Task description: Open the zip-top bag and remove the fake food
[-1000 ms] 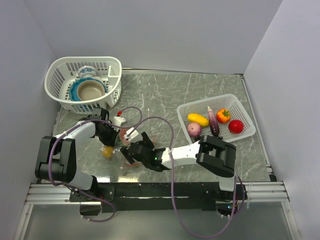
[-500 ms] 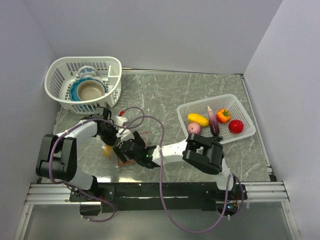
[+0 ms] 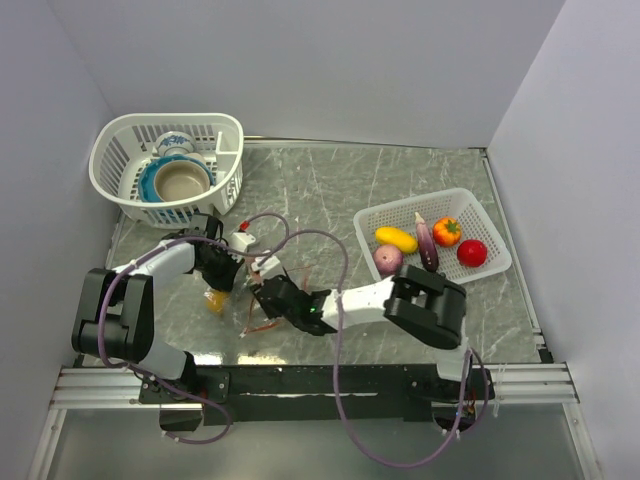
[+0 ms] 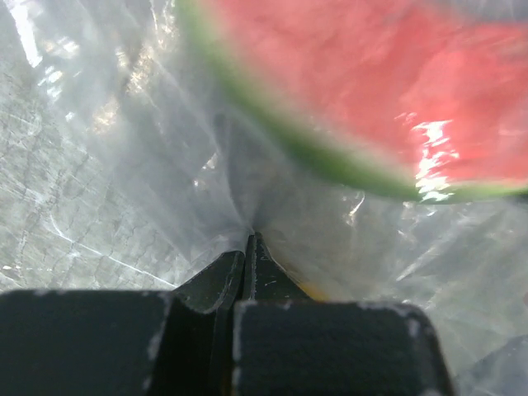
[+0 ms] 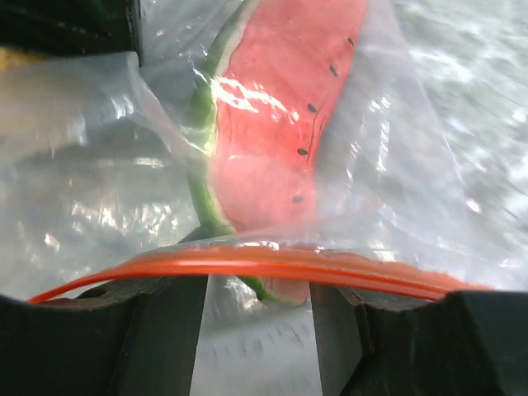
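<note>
The clear zip-top bag (image 3: 252, 310) lies at the near left of the table between my two grippers. My left gripper (image 4: 247, 238) is shut on a fold of the bag's plastic; from above it (image 3: 228, 270) sits at the bag's left edge. A fake watermelon slice (image 5: 272, 124) is inside the bag and also shows in the left wrist view (image 4: 371, 99). My right gripper (image 5: 256, 280) is half closed, with the orange-red zip strip (image 5: 247, 262) lying across its fingers and the slice's tip between them. From above the right gripper (image 3: 266, 293) is over the bag. A yellow fake food piece (image 3: 215, 301) lies beside the left gripper.
A white basket (image 3: 440, 195) at the right holds a yellow fruit (image 3: 396, 239), an eggplant (image 3: 426, 245), an orange one (image 3: 447, 231), a red tomato (image 3: 472, 253) and a pink one (image 3: 388, 259). Another white basket (image 3: 130, 140) at the back left holds blue-and-white bowls (image 3: 182, 180).
My right gripper swung left along the bag, then came back a little to the right. The bag's zip strip shifted with it. The left gripper stayed pinched on the bag.
</note>
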`<state>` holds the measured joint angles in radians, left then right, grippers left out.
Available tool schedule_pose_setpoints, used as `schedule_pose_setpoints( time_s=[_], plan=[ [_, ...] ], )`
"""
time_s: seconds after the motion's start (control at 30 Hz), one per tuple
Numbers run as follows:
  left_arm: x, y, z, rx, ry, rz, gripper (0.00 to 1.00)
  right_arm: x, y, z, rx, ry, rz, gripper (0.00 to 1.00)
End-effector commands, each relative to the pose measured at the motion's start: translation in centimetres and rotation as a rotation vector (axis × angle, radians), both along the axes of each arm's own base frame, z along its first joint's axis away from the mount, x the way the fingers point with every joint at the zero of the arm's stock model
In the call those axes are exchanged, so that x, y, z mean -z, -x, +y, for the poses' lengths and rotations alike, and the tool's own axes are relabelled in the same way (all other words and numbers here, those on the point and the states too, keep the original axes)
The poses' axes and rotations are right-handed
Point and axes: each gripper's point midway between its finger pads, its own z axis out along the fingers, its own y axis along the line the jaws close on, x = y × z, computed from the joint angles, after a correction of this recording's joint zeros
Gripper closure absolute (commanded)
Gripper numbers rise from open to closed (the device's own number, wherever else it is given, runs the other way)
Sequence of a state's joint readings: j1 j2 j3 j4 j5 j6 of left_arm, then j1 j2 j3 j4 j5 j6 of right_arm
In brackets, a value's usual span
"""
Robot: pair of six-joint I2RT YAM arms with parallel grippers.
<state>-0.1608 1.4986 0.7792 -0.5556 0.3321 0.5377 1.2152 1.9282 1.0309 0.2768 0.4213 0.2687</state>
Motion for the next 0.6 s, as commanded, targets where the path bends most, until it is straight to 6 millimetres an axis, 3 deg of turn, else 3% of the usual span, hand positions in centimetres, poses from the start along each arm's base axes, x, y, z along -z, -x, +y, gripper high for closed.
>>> schedule_pose_setpoints(
  time_s=[0.0, 0.13, 0.23, 0.3, 0.33, 0.37, 0.4, 0.5, 0.57],
  plan=[
    [2.8, 2.5, 0.9, 0.014, -0.061, 0.095, 0.99, -6.1, 0.3, -1.6, 0.038, -0.114, -0.066, 0.62],
    [2.8, 2.1, 1.1, 0.002, -0.068, 0.091, 0.99, -9.1, 2.4, -4.1, 0.025, -0.171, -0.064, 0.62],
    [2.7, 1.7, 1.0, -0.004, -0.066, 0.084, 0.99, -10.5, 3.9, -5.8, 0.008, -0.215, -0.038, 0.62],
    [2.6, 1.6, 0.9, -0.008, -0.066, 0.081, 0.99, -10.3, 4.8, -7.0, -0.008, -0.222, -0.016, 0.62],
    [2.7, 1.6, 0.9, -0.011, -0.064, 0.085, 0.99, -11.8, 5.2, -7.6, -0.003, -0.271, -0.015, 0.62],
    [2.6, 1.4, 0.9, -0.012, -0.066, 0.078, 0.99, -12.0, 5.4, -8.3, 0.002, -0.273, -0.014, 0.62],
    [2.6, 1.4, 1.0, -0.013, -0.071, 0.079, 0.99, -11.8, 5.5, -9.3, 0.018, -0.269, -0.014, 0.62],
    [2.4, 1.3, 1.1, -0.018, -0.073, 0.073, 0.99, -13.9, 5.2, -12.6, 0.113, -0.320, -0.039, 0.62],
    [2.3, 1.2, 1.1, -0.021, -0.075, 0.069, 0.99, -15.1, 4.8, -15.9, 0.214, -0.345, -0.070, 0.64]
  ],
)
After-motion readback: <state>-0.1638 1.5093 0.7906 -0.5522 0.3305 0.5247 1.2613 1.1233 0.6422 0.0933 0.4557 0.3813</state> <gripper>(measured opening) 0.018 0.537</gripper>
